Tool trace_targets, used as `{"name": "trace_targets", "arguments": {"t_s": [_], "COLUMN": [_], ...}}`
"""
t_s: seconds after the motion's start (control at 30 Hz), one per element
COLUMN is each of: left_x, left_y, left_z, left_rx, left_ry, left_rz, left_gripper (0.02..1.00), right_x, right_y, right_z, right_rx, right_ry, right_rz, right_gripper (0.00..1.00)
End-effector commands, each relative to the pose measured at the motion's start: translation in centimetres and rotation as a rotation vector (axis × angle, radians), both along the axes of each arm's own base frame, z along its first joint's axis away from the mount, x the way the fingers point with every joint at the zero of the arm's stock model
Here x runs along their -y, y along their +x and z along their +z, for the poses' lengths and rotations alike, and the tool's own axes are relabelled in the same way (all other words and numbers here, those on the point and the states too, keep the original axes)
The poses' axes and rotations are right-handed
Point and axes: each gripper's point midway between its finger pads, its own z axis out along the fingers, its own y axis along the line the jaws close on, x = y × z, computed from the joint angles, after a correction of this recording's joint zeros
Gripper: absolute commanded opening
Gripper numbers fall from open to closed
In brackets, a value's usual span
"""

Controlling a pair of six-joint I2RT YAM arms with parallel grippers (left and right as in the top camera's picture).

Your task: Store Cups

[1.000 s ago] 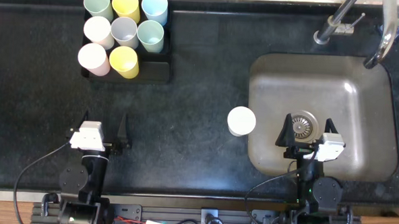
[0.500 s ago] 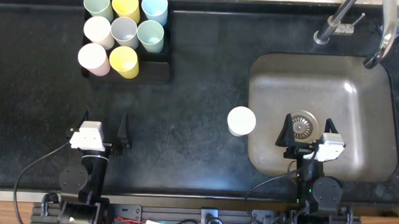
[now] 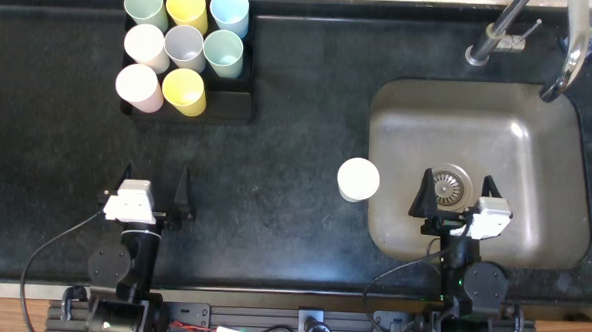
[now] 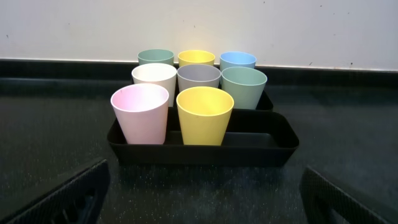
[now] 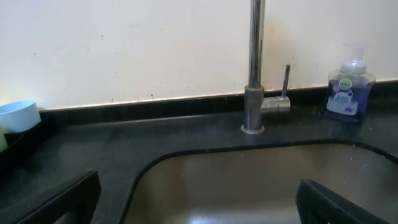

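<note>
A black tray [image 3: 230, 107] at the back left of the counter holds several upright cups in pastel colours; its front right slot is bare. From the left wrist view, the pink cup [image 4: 140, 114] and yellow cup [image 4: 204, 114] stand in the front row of the tray [image 4: 205, 153]. A single white cup [image 3: 358, 179] stands on the counter just left of the sink [image 3: 398, 110]. My left gripper [image 3: 156, 176] is open near the front edge, well short of the tray. My right gripper [image 3: 457, 183] is open over the sink's front part, to the right of the white cup.
A tap [image 5: 254, 68] rises behind the sink, and a soap bottle [image 5: 350, 89] stands at the back right. A blue cup [image 5: 18, 115] shows at the edge of the right wrist view. Dark counter [image 3: 274, 205] lies between the tray and the sink.
</note>
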Motion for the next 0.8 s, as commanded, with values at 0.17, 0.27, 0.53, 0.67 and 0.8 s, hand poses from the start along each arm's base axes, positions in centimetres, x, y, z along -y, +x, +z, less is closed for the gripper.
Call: {"name": "trace_targets", "arguments": {"t_s": [0.17,0.27,0.53,0.67,0.8], "left_x": [0.1,0.1,0.1,0.1,0.1], "left_y": [0.0,0.0,0.0,0.0,0.0], "left_z": [0.1,0.1,0.1,0.1,0.1], "left_rx": [0.010,0.010,0.010,0.010,0.010], "left_ry": [0.018,0.018,0.018,0.017,0.017], "left_rz": [-0.008,-0.008,-0.008,-0.008,-0.008], "left_gripper": [0.998,0.998,0.998,0.998,0.998], "right_x": [0.0,-0.1,-0.2,-0.7,-3.4], "right_y": [0.0,0.0,-1.1,-0.1,1.0], "right_z": [-0.4,0.6,5.6,8.2,8.0], "right_rx": [-0.001,0.035,-0.137,-0.362,-0.682], "right_ry": [0.004,0.003,0.009,0.019,-0.094], "right_rz": [0.001,0.010,0.011,0.037,0.171], "right_gripper": [0.996,0.996,0.996,0.998,0.998]}}
